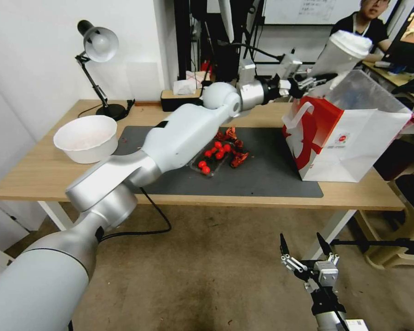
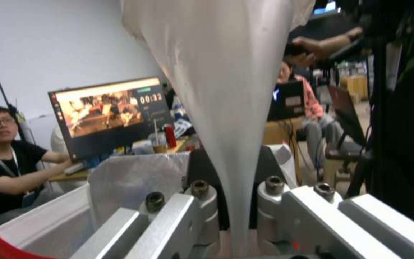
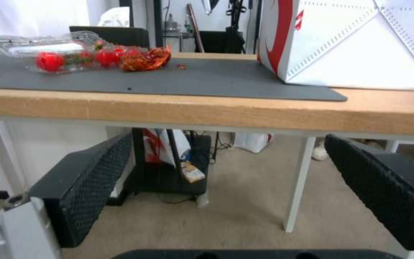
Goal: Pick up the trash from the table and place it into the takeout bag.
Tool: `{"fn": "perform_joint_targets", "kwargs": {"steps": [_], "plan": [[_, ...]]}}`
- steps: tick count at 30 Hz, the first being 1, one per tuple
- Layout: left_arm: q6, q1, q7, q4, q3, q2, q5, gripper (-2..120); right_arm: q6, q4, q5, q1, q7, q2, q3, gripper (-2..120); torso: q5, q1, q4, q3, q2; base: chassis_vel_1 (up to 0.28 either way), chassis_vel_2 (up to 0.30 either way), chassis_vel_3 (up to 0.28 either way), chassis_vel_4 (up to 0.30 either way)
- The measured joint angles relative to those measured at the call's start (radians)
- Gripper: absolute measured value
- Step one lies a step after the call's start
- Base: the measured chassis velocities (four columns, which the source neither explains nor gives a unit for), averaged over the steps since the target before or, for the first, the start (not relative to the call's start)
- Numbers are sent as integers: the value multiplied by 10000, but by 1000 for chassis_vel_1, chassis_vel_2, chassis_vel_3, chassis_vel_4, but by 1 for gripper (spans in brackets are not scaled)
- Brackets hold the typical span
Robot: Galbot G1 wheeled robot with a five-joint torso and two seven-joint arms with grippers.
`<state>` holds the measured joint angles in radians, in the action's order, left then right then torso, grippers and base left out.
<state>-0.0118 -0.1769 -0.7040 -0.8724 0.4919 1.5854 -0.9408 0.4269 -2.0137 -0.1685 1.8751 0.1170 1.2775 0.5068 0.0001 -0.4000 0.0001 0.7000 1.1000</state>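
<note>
Left end effector (image 1: 313, 82) clamped on white lidded cup (image 1: 342, 56), above takeout bag (image 1: 349, 133).

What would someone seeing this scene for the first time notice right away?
Most likely the left gripper, stretched far across the table and holding a white lidded cup tilted above the open mouth of the takeout bag at the right end of the dark mat. Next, the bright red pieces in a clear container beside a crumpled red wrapper mid-mat. The right gripper hangs open below the table edge.
</note>
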Motion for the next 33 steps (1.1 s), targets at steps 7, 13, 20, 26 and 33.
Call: {"fn": "perform_joint_targets", "kwargs": {"steps": [7,13,20,26,33], "plan": [[133,-680,457,403,496,273,-149,1,-23,-23,37,3,-23,29,26,100,-1,0,-1,0,0,0,0,0,0],[317,-871,963,241,1040,261,11,1,-42,4,69,-49,-34,61,-12,100,-1,-1,0,0,0,0,0,0,0],[775,-905,2139,-192,1620,252,222,0,-60,106,81,-35,-61,89,-41,100,-1,0,-1,0,0,0,0,0,0],[1118,-821,2458,-489,1731,234,706,9,-25,163,106,14,-92,146,-74,100,-2,0,0,0,0,0,0,0,0],[1202,-816,2538,-653,1781,235,738,33,-23,146,117,8,-98,159,-79,100,-1,-1,-1,0,0,0,0,0,0]]}}
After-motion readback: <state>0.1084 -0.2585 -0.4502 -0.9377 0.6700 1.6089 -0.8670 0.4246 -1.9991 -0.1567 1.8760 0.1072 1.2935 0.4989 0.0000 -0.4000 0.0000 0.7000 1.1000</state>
